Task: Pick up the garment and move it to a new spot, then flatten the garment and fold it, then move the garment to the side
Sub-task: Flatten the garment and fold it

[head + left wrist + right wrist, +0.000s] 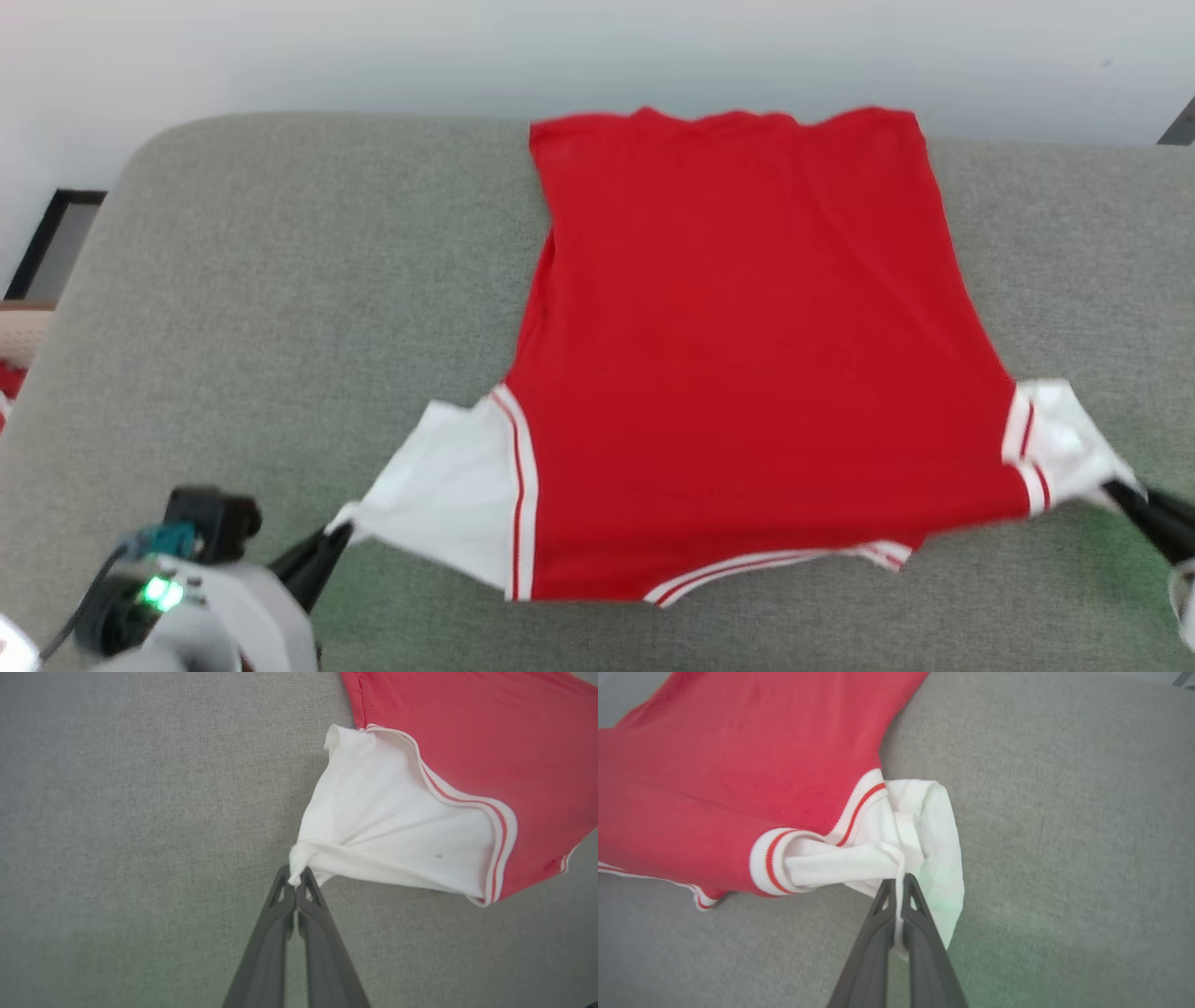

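Head view: your garment (747,355) lies spread across the centre-right of the grey cushion (280,280). Left claw (338,539) and right claw (1118,489) are each clenched on a white sleeve (448,485) tip (probably tensioning outward to flatten it).

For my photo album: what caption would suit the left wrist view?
Left tool shut on the white sleeve of the red garment lying on grey fabric.

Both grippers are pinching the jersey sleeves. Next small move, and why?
Probably ease the right gripper outward: its white sleeve is bunched, while the left gripper has its sleeve drawn taut and the garment body lies flat.
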`<state>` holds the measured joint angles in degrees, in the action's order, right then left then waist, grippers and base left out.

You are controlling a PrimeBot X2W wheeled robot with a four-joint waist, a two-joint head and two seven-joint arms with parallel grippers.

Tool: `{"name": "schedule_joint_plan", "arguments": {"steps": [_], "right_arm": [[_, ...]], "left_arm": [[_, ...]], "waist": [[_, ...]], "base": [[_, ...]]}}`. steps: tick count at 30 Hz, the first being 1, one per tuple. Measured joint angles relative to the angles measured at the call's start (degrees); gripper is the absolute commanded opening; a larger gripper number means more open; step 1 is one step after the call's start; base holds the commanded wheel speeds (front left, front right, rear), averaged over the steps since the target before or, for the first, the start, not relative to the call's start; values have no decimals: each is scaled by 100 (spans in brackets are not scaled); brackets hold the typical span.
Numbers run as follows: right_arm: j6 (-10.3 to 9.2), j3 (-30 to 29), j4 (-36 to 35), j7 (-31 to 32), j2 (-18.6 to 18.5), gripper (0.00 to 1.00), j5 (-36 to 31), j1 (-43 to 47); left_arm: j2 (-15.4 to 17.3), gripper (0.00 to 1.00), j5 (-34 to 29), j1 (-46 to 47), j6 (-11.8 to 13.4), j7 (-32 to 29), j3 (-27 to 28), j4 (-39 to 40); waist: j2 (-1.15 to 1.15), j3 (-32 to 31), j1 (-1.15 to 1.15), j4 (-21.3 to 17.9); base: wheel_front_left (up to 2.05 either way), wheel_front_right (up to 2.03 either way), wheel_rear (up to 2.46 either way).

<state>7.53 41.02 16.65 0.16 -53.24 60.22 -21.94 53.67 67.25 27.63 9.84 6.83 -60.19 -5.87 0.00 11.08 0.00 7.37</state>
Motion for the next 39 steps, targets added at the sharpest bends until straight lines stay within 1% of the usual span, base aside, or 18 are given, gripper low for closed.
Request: {"name": "schedule_joint_plan", "arguments": {"steps": [2,4,5,8,10,13,20,24,29,30,31,32,33,34,39], "right_arm": [[0,3,-210,126,-185,0,151,297],[0,-23,-427,237,-326,0,436,577],[0,-33,-527,276,-386,0,461,703],[0,-162,-743,387,-545,0,611,1033],[0,-200,-850,500,-612,0,580,1188],[0,-289,-922,633,-577,0,512,1401],[0,-524,-829,1034,-181,0,97,1556],[7,-659,-593,1178,103,0,-344,1512],[54,-701,-307,1456,413,0,-892,1293],[55,-704,-259,1513,468,31,-981,1246],[55,-701,-231,1560,506,47,-1101,1201],[56,-694,-213,1617,534,67,-1160,1162],[56,-695,-198,1677,563,97,-1185,1139],[56,-697,-180,1752,588,100,-1190,1101],[55,-712,-400,2120,586,100,-1184,1014]], "left_arm": [[178,0,124,-256,246,31,12,315],[323,0,222,-514,441,54,-2,578],[378,0,293,-628,524,73,-4,684],[477,0,388,-850,694,129,-26,944],[495,0,412,-934,783,137,-36,1035],[480,0,392,-957,876,178,-56,1035],[214,0,357,-964,854,183,-113,811],[53,0,345,-910,773,183,-126,686],[-60,0,327,-821,731,178,-132,559],[-78,0,323,-798,721,178,-132,545],[-100,0,322,-780,708,177,-130,532],[-119,0,322,-767,692,176,-131,516],[-135,0,320,-760,687,168,-135,501],[-147,0,316,-758,680,168,-133,485],[-200,0,318,-738,636,187,-129,430]], "waist": [[0,-66,0,-13],[0,-110,0,-17],[0,-123,0,-14],[0,-128,0,3],[0,-111,0,11],[0,-72,0,24],[0,29,0,6],[0,98,0,-11],[0,193,0,-21],[0,210,0,-23],[0,225,0,-23],[0,238,0,-21],[0,248,0,-19],[0,255,0,-19],[0,245,0,-23]], "base": [[0,0,0],[0,0,0],[0,0,0],[0,0,0],[0,0,0],[0,0,0],[0,0,0],[0,0,0],[0,0,0],[0,0,0],[0,0,0],[0,0,0],[0,0,0],[0,0,0],[0,0,0]]}}
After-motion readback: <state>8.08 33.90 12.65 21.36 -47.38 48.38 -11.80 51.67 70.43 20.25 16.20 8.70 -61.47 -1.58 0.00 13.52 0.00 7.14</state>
